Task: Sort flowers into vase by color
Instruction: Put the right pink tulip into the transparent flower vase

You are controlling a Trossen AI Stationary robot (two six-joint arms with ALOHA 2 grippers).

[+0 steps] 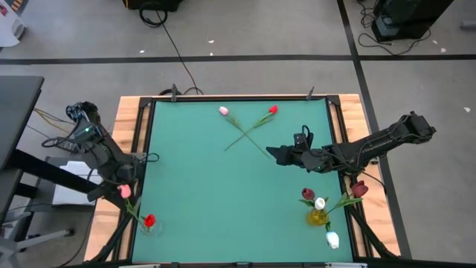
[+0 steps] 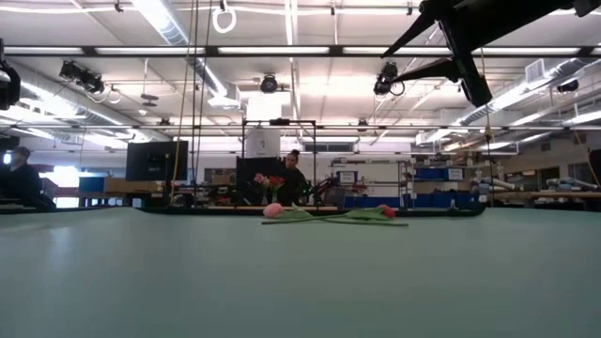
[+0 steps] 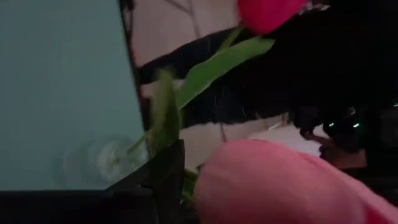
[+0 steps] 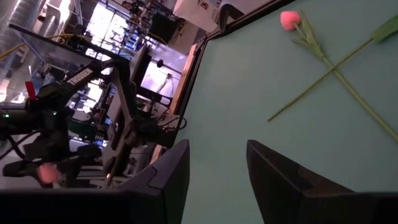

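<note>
A pink flower (image 1: 125,191) stands slanted with its stem in a clear vase (image 1: 149,225) at the table's near left corner, beside a red flower (image 1: 149,220). My left gripper (image 1: 119,186) is right at the pink head (image 3: 273,186), which fills the lower right of its wrist view. Whether it touches the flower, I cannot tell. A pink tulip (image 1: 223,111) and a red one (image 1: 273,110) lie flat on the green mat, their stems crossed, at the far middle. My right gripper (image 4: 217,168) hovers open to the right of the crossed stems, with nothing between its fingers.
At the near right corner a second vase (image 1: 318,217) holds maroon (image 1: 307,194) and white (image 1: 320,202) flowers. A white head (image 1: 332,240) and a maroon head (image 1: 359,189) hang out beside it. A black frame (image 1: 134,126) borders the mat.
</note>
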